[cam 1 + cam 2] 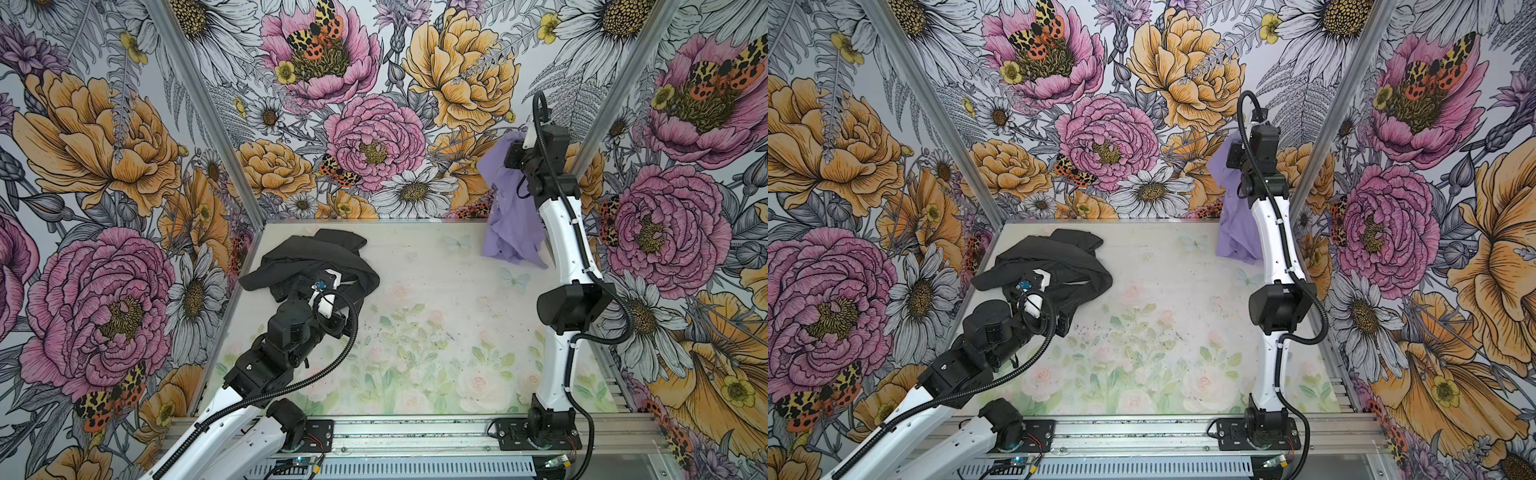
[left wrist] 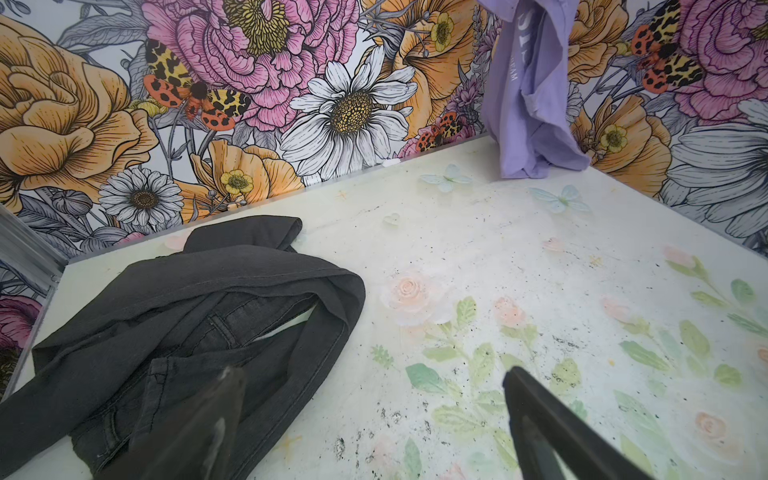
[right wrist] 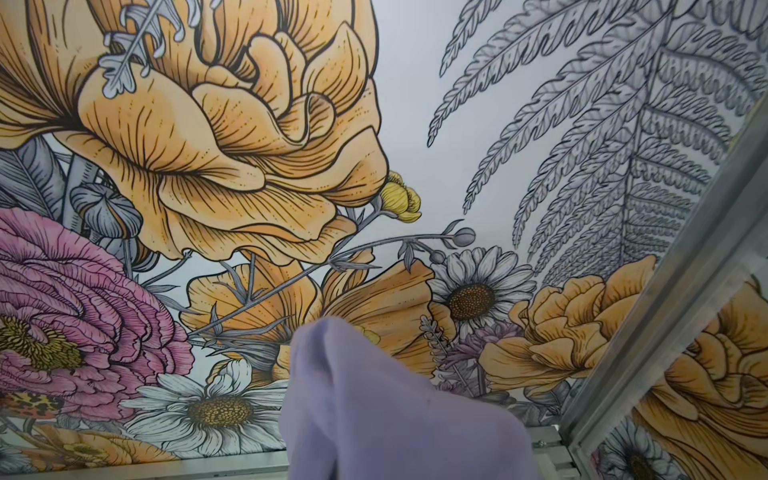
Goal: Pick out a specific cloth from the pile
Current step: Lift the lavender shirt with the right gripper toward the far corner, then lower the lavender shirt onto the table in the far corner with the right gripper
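Even, bright diffuse light, faint shadows, no glare; top views bow at edges; left gripper (image 2: pixel 370 415) fingertips blurred in its wrist view.

This is a robot test cell in a lab, not a home. Aluminium frame posts (image 1: pixel 199 104) and floral-printed wall panels (image 1: pixel 353 124) enclose a worktable (image 1: pixel 436 332) covered in a faded flower print. Two arms are bolted on black base plates (image 1: pixel 536 432) to a slotted aluminium rail (image 1: pixel 415 432) at the near edge, with exposed cables and small circuit boards (image 1: pixel 299 461) beneath it.
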You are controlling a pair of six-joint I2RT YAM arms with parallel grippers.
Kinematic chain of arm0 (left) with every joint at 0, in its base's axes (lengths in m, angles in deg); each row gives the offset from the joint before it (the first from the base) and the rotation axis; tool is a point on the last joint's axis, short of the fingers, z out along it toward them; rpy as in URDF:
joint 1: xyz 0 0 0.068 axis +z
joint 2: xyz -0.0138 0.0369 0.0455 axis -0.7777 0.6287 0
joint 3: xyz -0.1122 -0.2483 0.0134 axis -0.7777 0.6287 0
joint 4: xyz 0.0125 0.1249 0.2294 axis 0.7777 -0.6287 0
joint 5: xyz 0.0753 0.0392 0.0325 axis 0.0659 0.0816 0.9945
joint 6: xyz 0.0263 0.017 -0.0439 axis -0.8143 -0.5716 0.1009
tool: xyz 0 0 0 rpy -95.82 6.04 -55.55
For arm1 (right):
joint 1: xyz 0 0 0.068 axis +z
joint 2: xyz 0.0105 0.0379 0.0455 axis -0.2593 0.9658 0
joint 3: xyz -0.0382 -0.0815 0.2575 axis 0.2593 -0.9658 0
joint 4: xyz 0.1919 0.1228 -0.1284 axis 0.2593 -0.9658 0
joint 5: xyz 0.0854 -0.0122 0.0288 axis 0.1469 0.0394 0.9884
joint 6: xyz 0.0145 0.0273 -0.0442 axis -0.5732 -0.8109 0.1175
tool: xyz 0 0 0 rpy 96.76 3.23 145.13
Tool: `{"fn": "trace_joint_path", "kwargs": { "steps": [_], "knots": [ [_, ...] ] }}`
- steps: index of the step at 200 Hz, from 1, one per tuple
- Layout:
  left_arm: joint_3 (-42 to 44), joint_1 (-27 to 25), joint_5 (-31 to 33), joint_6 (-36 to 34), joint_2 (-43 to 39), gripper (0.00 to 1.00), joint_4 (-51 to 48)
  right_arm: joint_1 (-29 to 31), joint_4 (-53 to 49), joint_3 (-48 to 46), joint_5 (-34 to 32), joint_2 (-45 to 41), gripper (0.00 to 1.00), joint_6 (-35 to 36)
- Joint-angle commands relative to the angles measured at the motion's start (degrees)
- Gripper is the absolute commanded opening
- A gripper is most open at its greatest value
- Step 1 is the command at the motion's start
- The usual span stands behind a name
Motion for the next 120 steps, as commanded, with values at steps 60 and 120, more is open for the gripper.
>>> {"fn": "trace_joint_path", "kwargs": {
  "steps": [60, 120],
  "knots": [
    [0.7, 0.8, 1.0, -0.9, -1.8, 0.99, 0.8, -0.6, 2.4, -25.5, -10.5, -4.8, 0.00, 4.3],
    [0.7, 0.9, 0.8, -0.9, -2.3, 0.99, 0.9, -4.6, 2.3, -38.5, -20.9, -3.6, 0.02, 5.9]
  ]
}}
